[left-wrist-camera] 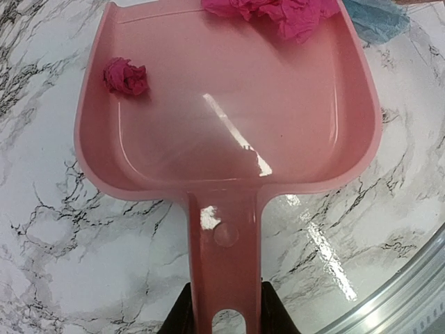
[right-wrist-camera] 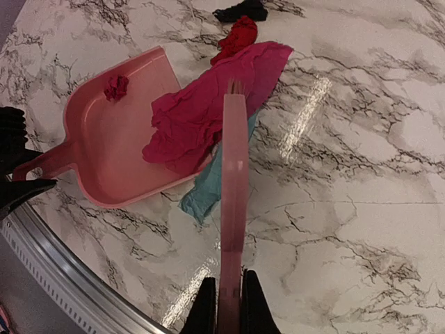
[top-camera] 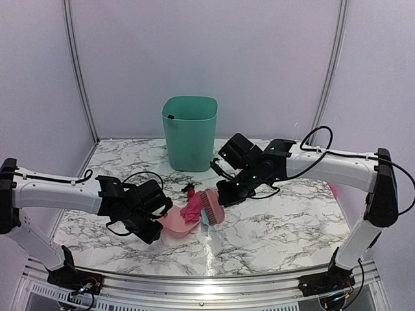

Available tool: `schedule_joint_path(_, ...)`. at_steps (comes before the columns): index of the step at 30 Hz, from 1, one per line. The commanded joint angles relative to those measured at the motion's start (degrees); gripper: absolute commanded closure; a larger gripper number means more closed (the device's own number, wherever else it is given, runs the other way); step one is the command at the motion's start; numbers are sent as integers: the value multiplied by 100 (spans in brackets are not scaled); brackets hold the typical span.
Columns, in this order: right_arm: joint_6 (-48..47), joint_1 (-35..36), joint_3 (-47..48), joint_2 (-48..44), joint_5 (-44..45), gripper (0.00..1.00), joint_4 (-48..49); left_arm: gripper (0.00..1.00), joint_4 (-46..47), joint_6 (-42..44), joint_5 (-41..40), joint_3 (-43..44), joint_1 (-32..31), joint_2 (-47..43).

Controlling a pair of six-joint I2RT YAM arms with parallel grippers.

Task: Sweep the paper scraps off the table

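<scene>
Marble table [top-camera: 292, 227], bin [top-camera: 189, 133] at back. L tool [left-wrist-camera: 224, 316] clamped on dustpan [left-wrist-camera: 229, 104] handle, R tool [right-wrist-camera: 228, 306] clamped on brush [right-wrist-camera: 233, 174]. Imo keep pan lip flat, drag magenta scrap [right-wrist-camera: 188, 122] + blue scrap [right-wrist-camera: 201, 198] fully in.

The left white tubular arm [top-camera: 58, 193] and right white tubular arm [top-camera: 331, 163] have matte black joint housings [top-camera: 380, 188]. Thin black cables [top-camera: 139, 175] loop beside the left black end effector [top-camera: 150, 228] and right black end effector [top-camera: 225, 194].
</scene>
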Motion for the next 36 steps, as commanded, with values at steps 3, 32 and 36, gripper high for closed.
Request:
schedule_joint_path(3,-411,17,410,41,-92,100,475,100,-241,-18,183,-40,-64,131)
schedule_joint_path(32,-924,95,791,153,-1097,100,482,100,-159,-226,-69,-65,-73,-138)
schedule_joint_path(36,-934,90,1131,-18,-640,100,120,100,-161,-233,-64,-123,-73,-261)
